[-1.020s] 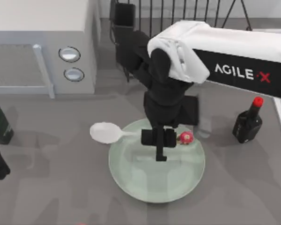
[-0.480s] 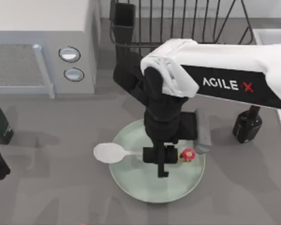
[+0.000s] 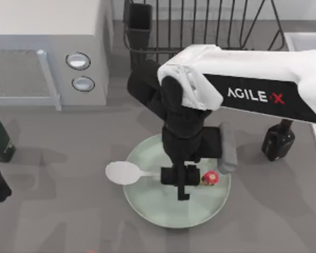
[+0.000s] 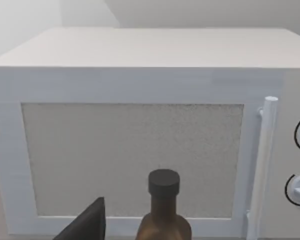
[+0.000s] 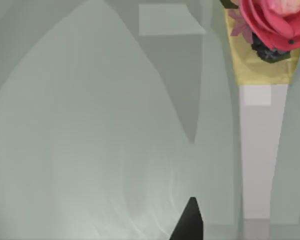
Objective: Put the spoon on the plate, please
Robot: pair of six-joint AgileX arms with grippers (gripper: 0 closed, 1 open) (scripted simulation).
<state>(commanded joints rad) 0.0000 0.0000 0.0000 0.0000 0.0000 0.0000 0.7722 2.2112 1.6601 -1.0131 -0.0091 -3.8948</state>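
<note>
Black and compact, the right hand point(image 3: 182, 179) hangs low over the plate point(image 3: 147, 203), its fingers narrowed around the handle of the spoon point(image 3: 124, 172) so that the spoon is carried crosswise beneath it. From where one stands, the white bowl of the spoon juts out past the plate's left rim over the grey bench point(image 3: 68, 211), while the pink-red ornament point(image 3: 210, 178) at the other end sits over the plate's right half; in the right wrist view that ornament point(image 5: 272, 22) and the pale handle lie close above the mint-green glaze. So the placing step looks to be in hand: the spoon has been brought to the plate and lowered, but not yet let go. The next move, I would judge, calls for either a small shift toward the right so the bowl clears the rim, or simply a gentle opening of the fingers and a straight lift away, taking care not to drag the handle. Further out, a dark bottle with a red cap point(image 3: 278, 139) stands well apart on the right, a wire rack point(image 3: 200, 23) behind. The left hand point(image 4: 87, 225) idles by the microwave point(image 3: 47, 63), beside a brown bottle point(image 4: 163, 210); whether it is wide or closed I cannot tell.
</note>
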